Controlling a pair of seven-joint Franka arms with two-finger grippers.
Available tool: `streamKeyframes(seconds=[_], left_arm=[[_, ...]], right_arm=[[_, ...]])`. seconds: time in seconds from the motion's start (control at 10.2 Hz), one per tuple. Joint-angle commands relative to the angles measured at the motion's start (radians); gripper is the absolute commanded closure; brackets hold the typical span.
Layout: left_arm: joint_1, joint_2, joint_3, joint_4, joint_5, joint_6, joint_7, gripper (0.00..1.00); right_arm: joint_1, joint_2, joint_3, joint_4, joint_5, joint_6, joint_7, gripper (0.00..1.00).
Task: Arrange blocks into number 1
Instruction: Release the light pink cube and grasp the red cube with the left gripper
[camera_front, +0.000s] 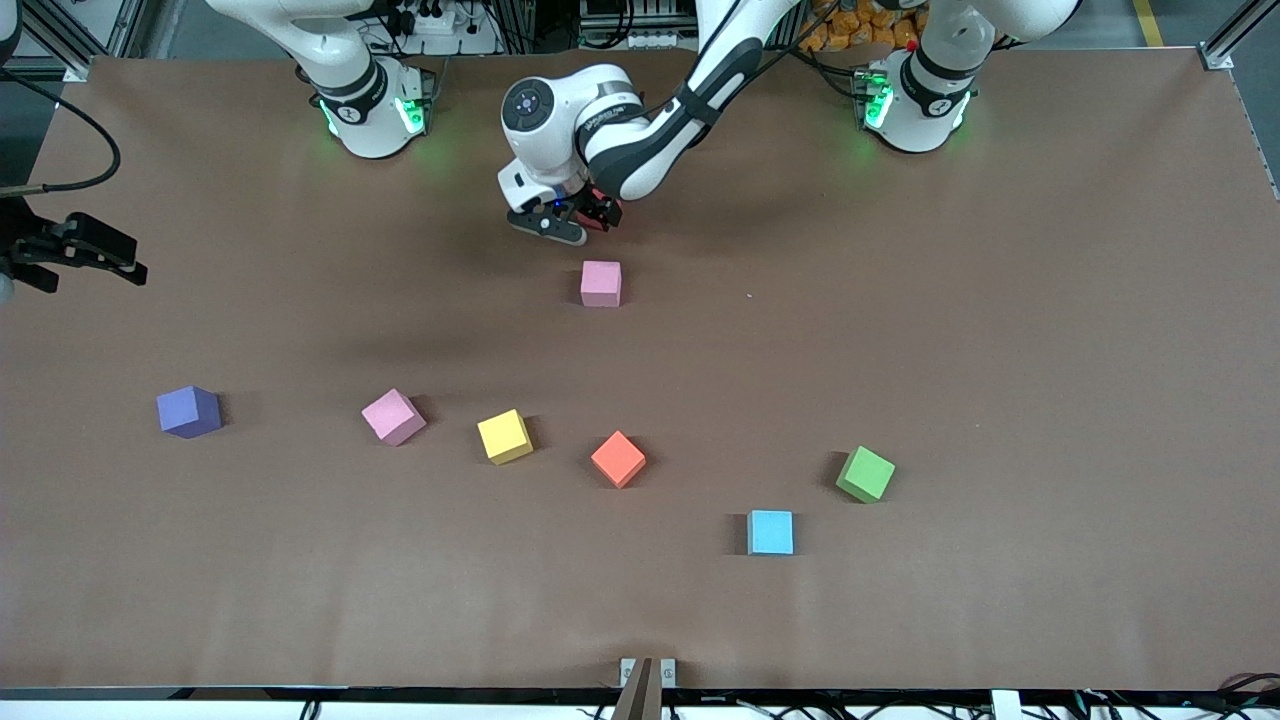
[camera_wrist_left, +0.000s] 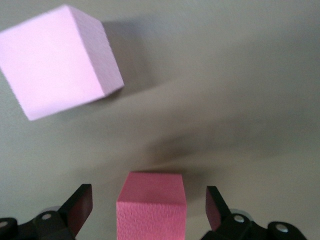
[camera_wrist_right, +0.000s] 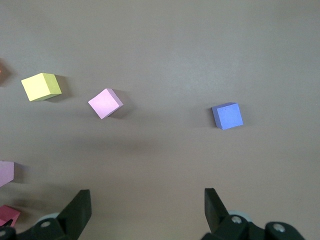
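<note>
The small matte red foam cube (camera_wrist_left: 151, 205) sat between the spread fingers of the left claw (camera_front: 590, 215), with a gap on each side — the fingers (camera_wrist_left: 80, 205) did not touch it, so the claw was open around the cube, not gripping it. The cube rested on the brown tabletop (camera_front: 1000, 350). Just beside it, a little nearer the front camera, lay a light pink foam cube (camera_front: 601, 283), squared to the tabletop's edges.

Judged from this, the step in hand was building the stroke of the 1: the open left claw was coming down to pick up the red cube.

The other 6 cubes lay scattered nearer the front camera: a purple cube (camera_front: 189, 411) toward the right arm's end, then a second pink cube (camera_front: 393, 416), a yellow one (camera_front: 505, 436), an orange one (camera_front: 618, 459), a light blue one (camera_front: 770, 532) and a green one (camera_front: 865, 473).

The right claw (camera_wrist_right: 147, 210) hung above that spread with its fingers wide apart and nothing between them — this arm waited.

The next move likely calls for the left claw to close on the red cube and carry it off.
</note>
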Motion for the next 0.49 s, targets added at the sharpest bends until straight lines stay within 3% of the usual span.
streamKeyframes(seconds=[0.0, 0.39], left_arm=[[0.008, -0.008, -0.012, -0.009, 0.005, -0.032, 0.087, 0.00], [0.004, 0.027, -0.029, -0.015, -0.014, -0.032, 0.034, 0.00]], right_arm=[[0.009, -0.004, -0.007, -0.002, -0.009, -0.006, -0.008, 0.00], [0.009, -0.004, -0.007, -0.002, -0.007, -0.006, -0.009, 0.00]])
